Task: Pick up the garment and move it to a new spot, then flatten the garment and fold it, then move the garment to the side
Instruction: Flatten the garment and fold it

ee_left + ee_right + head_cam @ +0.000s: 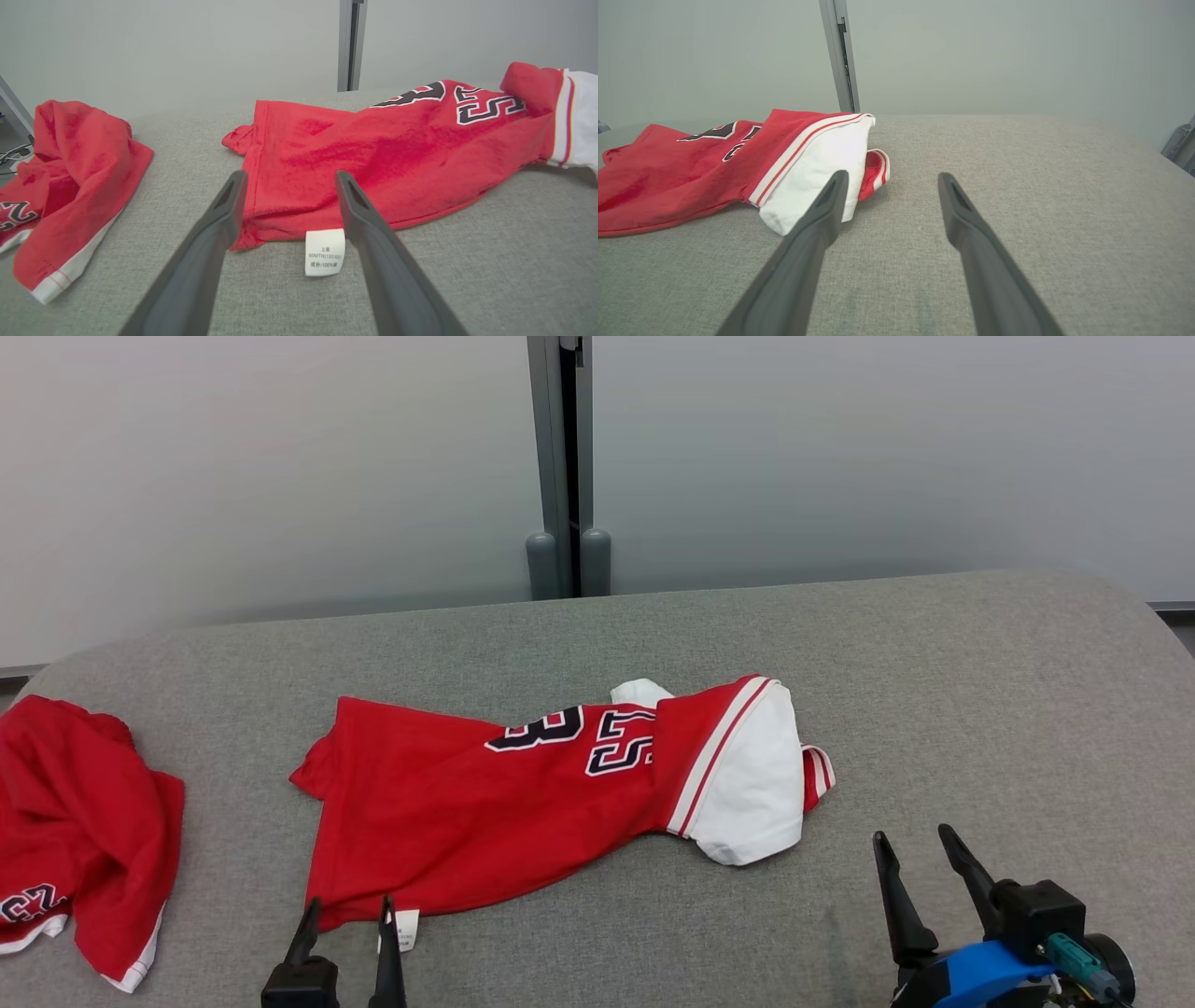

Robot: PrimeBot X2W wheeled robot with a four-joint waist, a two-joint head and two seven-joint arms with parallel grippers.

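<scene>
Garment (485, 803): red jersey, centre frame, rumpled on grey surface (934, 663); my left hand (349, 907) released, at its near hem by the label (406, 929); my right hand (911, 837) released, apart from the white sleeve (756, 784); risk, I judge: pinching label alone, hem slipping.

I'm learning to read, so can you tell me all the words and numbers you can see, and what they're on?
"60MTH(120/60)" and "100%": white tag at the hem of the middle red jersey; its other characters are too small.
"5": big dark number on that jersey; beside it is a "3"; the other print is creased, unclear.
Printed digits on the crumpled red garment at the left: partly hidden, unreadable.
</scene>
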